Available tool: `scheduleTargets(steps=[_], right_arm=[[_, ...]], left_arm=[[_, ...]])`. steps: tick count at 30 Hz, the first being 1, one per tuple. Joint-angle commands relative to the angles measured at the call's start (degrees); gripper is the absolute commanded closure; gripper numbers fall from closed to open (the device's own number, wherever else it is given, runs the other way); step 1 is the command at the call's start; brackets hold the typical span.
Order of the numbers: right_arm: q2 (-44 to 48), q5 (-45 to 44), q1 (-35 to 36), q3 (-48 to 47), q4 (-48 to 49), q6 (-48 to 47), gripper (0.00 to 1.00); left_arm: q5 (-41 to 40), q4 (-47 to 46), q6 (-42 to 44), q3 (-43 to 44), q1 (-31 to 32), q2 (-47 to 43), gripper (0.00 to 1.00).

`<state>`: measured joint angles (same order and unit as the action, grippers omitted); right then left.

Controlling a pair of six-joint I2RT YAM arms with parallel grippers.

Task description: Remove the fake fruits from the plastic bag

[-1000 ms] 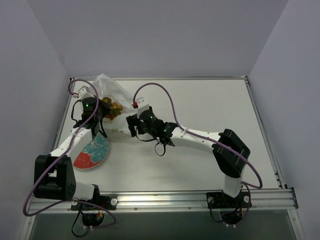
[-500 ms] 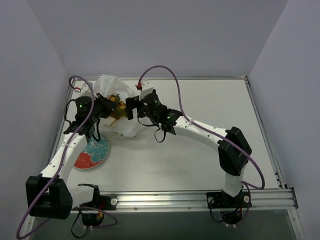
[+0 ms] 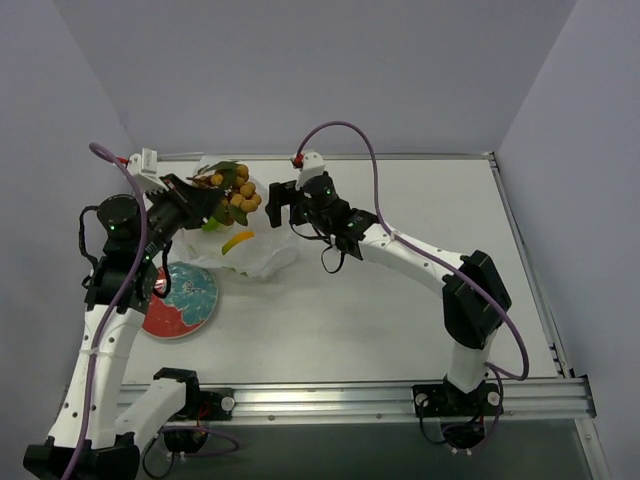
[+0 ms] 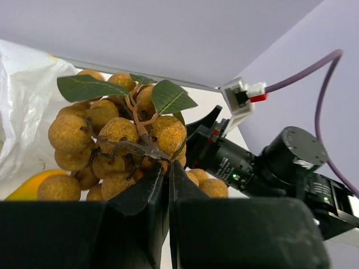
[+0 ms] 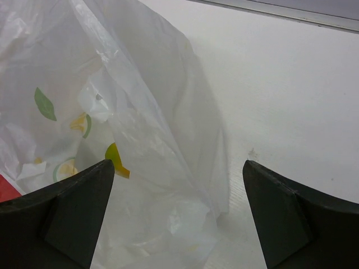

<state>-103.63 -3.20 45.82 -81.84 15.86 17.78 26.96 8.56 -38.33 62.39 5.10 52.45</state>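
Observation:
My left gripper [image 3: 207, 199] is shut on the brown stem of a bunch of small round yellow-brown fake fruits [image 3: 232, 188] with green leaves, and holds it in the air above the plastic bag [image 3: 262, 252]. The left wrist view shows the jaws [image 4: 166, 166] pinching the stem under the bunch [image 4: 109, 137]. A yellow-orange fruit [image 3: 237, 241] lies in the bag and also shows in the left wrist view [image 4: 27, 185]. My right gripper [image 3: 281, 205] is open and empty beside the bag's right edge. Crinkled bag plastic [image 5: 112, 129] lies between and ahead of its fingers [image 5: 73, 207].
A red-rimmed plate with a teal centre [image 3: 183, 300] lies on the table just in front of the bag's left end, below my left arm. The right arm's wrist [image 4: 252, 168] is close to the held bunch. The enclosure's left wall is near my left arm.
My left gripper has risen, lifting the fruit bunch up out of the bag. My right gripper has moved toward the far side along the bag.

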Motion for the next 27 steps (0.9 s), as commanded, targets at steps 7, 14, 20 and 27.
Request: scheduleTargets(steps=[7,14,20,27], right_arm=[[0.10,1.53,-0.82,0.45,0.75,-1.34,0.18],[1.94,2.59,-1.61,1.42,0.67,-2.14,0.23],[2.47,5.75,-1.70,1.60,0.49,-2.14,0.22],[2.30,7.86,-1.18,2.21,0.75,-1.70,0.18]], left_arm=[[-22.17,22.17,7.12,5.19,-0.80,-9.81,0.98],[-48.65,39.41,1.87,-2.87,-0.62,-22.03,0.98],[-52.28,43.21,-5.79,-10.61,-0.36,-27.57,0.98],[-48.23,33.05,-10.01,-21.85,-0.36,-25.30,0.98]])
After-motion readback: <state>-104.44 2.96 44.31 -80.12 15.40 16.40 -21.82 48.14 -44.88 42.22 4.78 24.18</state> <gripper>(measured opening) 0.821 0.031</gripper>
